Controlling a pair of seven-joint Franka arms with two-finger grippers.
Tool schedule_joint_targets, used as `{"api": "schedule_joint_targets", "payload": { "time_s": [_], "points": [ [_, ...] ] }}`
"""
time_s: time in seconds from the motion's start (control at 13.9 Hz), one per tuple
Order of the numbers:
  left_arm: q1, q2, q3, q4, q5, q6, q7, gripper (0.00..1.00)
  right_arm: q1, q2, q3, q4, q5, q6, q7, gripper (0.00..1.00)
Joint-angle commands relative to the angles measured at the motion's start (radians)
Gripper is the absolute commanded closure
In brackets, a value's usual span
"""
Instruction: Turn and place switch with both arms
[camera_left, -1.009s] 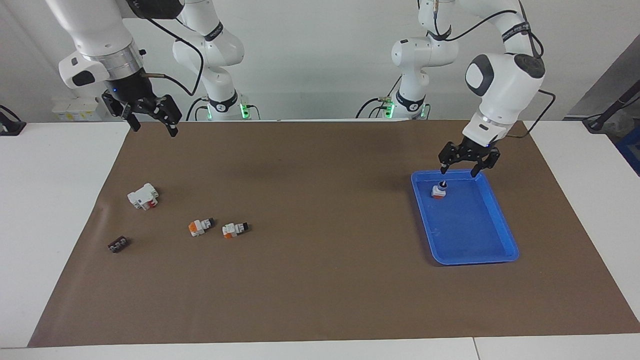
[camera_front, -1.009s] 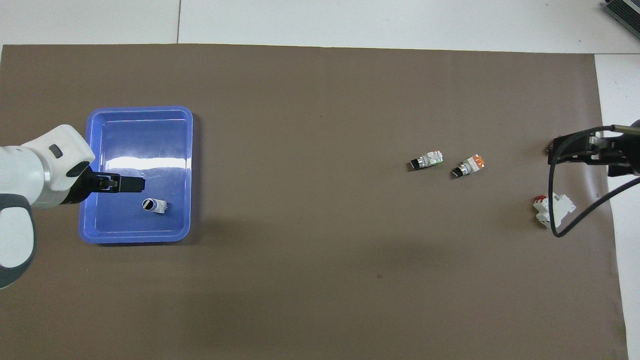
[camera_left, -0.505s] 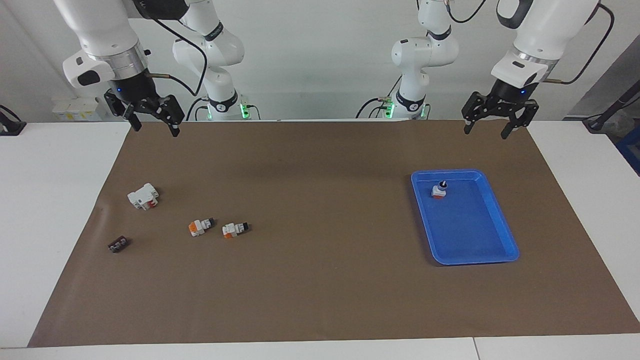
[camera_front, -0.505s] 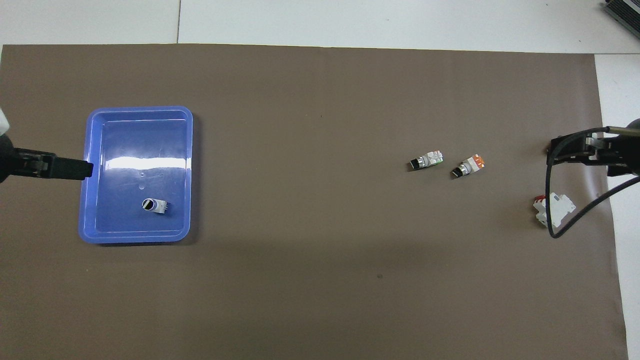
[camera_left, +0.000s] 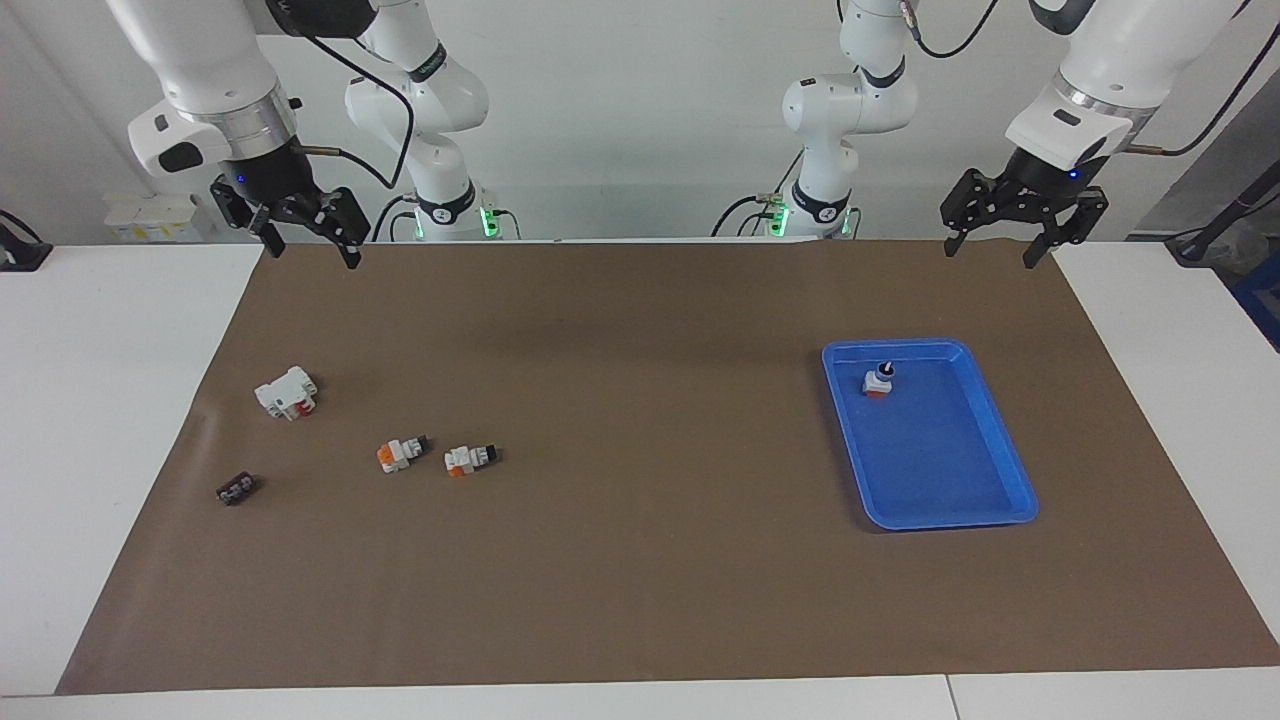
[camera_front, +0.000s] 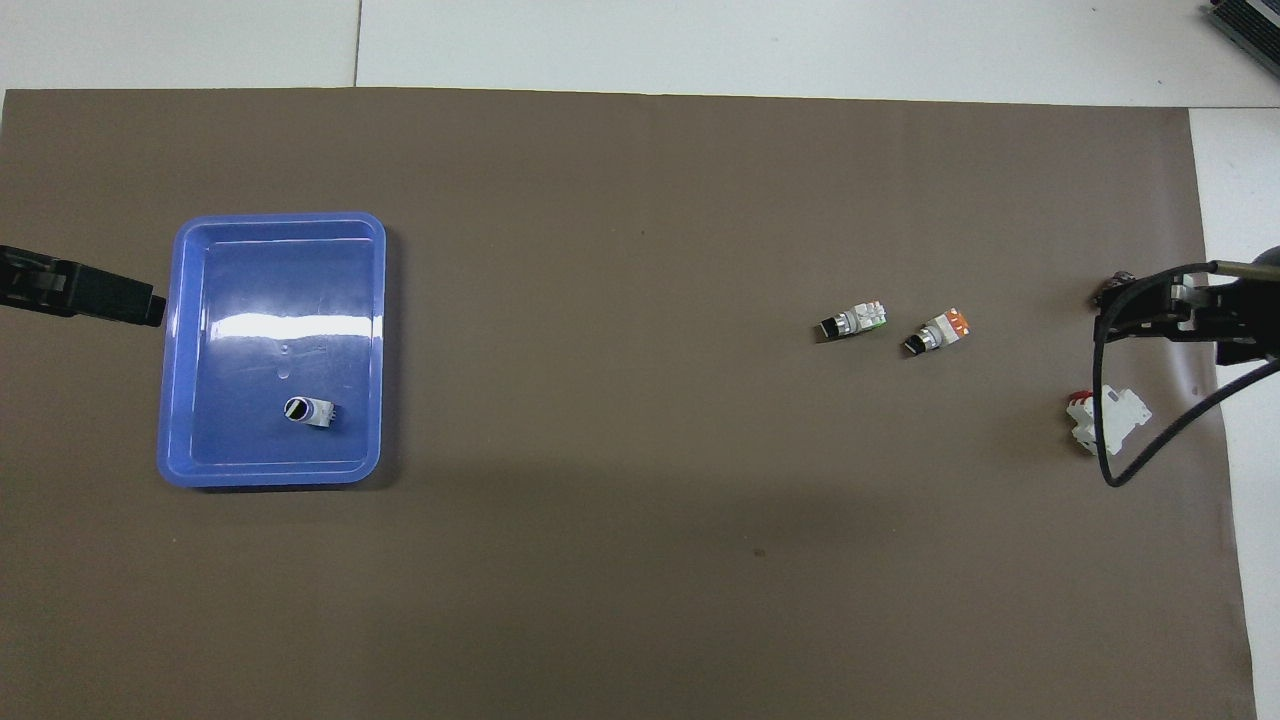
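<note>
The switch (camera_front: 853, 321) lies on its side on the brown mat, green end toward the right arm's end of the table, black knob toward the middle; in the facing view the switch (camera_left: 470, 458) is the one nearer the middle. My right gripper (camera_left: 311, 258) hangs open and empty high over the mat's edge by its base, well apart from the switch; the overhead view shows the right gripper (camera_front: 1150, 310) at the frame's side. My left gripper (camera_left: 990, 255) hangs open and empty high above the mat, clear of the blue tray (camera_left: 1000, 440).
A white switch (camera_left: 878, 381) with a black knob stands upright in the tray (camera_front: 190, 350). An orange-ended switch (camera_left: 402, 453) lies beside the green one. A white block with a red part (camera_left: 286, 392) and a small dark piece (camera_left: 237, 489) lie toward the right arm's end.
The left gripper has risen out of the tray, leaving the upright switch standing there. The right gripper shifted only slightly.
</note>
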Motion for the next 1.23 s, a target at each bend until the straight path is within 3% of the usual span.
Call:
{"api": "schedule_joint_targets", "payload": {
  "time_s": [0.0,0.36,0.72,1.15],
  "points": [
    [-0.032,-0.019,0.045,0.016,0.024,-0.052,-0.001,0.00,-0.007,0.002,-0.003,0.014,-0.002,-0.014,-0.023,0.00],
    [-0.056,-0.070,0.094,-0.067,0.025,-0.055,-0.003,0.00,-0.009,-0.001,-0.003,0.013,0.087,-0.014,-0.026,0.00],
    [-0.056,-0.091,0.091,-0.104,0.025,-0.068,-0.043,0.00,0.003,-0.006,0.002,0.002,-0.026,0.001,-0.034,0.00],
    [-0.030,-0.102,0.093,-0.124,0.025,-0.061,-0.043,0.00,0.000,-0.009,0.000,0.001,-0.003,-0.011,-0.040,0.00]
  ]
}}
